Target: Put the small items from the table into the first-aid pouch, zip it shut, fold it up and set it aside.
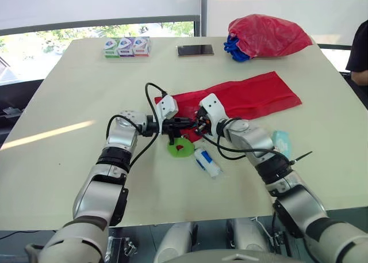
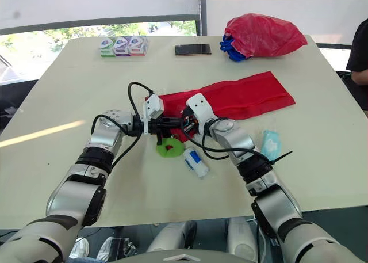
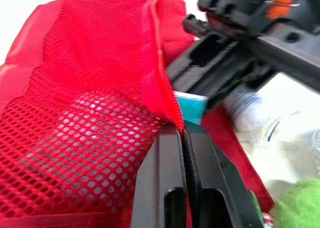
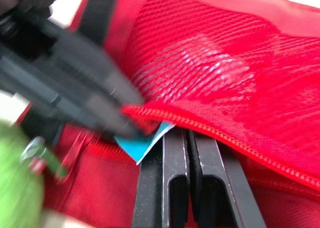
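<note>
Both grippers are meeting at the near-left end of the red first-aid pouch (image 1: pixel 247 96), which is lying spread flat across the centre of the table (image 1: pixel 69 102). The left gripper (image 3: pixel 184 133) is clamping its fingers together on the pouch's mesh edge, lifting a fold of it. The right gripper (image 4: pixel 188 135) is pressing its fingers together right under the zipper line, with the corner of a teal packet (image 4: pixel 145 144) sitting at their tips; whether it is actually pinched, I cannot tell. Just below the grippers a green round item (image 1: pixel 181 148) and a small white bottle (image 1: pixel 207 162) are crowding the pouch's end. A pale teal sachet (image 1: pixel 282 141) is lying at lower right, beside the right forearm. Along the top of the frame, three small boxes (image 1: pixel 126 46), a phone (image 1: pixel 195 50) and a red plastic bag (image 1: pixel 267 34) are waiting, and a person (image 1: pixel 359 50) is standing at the right edge.
</note>
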Motion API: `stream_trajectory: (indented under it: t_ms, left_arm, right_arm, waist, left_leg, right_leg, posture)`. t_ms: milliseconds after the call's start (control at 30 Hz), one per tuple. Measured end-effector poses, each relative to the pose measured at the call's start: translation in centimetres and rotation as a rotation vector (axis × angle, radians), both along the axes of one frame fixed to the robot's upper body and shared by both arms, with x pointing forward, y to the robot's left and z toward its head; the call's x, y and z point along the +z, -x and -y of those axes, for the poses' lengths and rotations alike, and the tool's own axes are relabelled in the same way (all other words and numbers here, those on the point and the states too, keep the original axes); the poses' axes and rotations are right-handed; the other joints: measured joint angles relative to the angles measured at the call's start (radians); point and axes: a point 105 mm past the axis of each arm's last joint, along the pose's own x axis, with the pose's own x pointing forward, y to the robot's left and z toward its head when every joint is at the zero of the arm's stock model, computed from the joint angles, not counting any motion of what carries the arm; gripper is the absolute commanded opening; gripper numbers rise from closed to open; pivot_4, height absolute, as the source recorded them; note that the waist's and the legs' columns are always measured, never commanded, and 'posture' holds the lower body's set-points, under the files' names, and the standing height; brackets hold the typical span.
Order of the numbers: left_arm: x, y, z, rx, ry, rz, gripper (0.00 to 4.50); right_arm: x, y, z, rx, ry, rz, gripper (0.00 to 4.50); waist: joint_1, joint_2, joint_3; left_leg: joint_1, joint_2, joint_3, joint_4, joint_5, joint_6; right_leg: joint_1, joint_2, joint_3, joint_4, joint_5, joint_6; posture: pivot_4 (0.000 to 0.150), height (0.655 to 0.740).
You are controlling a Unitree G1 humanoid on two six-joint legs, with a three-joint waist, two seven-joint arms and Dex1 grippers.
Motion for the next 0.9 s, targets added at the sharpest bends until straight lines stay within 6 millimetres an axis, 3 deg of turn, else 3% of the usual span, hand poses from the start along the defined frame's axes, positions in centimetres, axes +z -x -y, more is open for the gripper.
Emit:
stream_trajectory:
  t_ms: [267,467,633,900]
  left_arm:
    - [-0.2,0.1,0.0,0.001,0.008,0.002,0.0]
    - [-0.3,0.2,0.4,-0.01,0.007,0.009,0.0]
    - [-1.0,0.1,0.2,0.0,0.006,-0.016,0.0]
    - [-0.7,0.0,0.4,-0.026,-0.007,-0.007,0.0]
  right_arm:
    - [-0.2,-0.6,-0.5,-0.026,-0.032,0.007,0.1]
    - [-0.2,-0.1,0.4,-0.006,-0.022,0.0,0.1]
    - [0.0,3.1,2.8,0.143,0.061,-0.028,0.1]
    - [2.0,4.9,1.4,0.236,-0.004,-0.021,0.1]
  waist:
    - [-0.001,0.0,-0.001]
    - [0.003,0.0,-0.001]
    - [0.002,0.0,-0.001]
    - [0.002,-0.001,-0.001]
  left_leg:
    - [0.0,0.0,0.0,0.0,0.0,0.0]
    - [-0.001,0.0,0.0,0.001,0.0,0.0]
    - [-0.001,0.0,0.0,0.001,0.0,0.0]
    - [-0.002,0.0,0.0,0.001,0.0,0.0]
  right_leg:
    - [0.0,0.0,0.0,0.001,0.0,0.0]
    - [-0.001,0.0,0.0,0.001,0.0,0.0]
    - [-0.001,0.0,0.0,0.002,0.0,0.0]
    - [-0.002,0.0,0.0,0.002,0.0,0.0]
  posture:
    - [0.15,0.74]
    - [0.15,0.74]
    - [0.15,0.74]
    - [0.15,0.74]
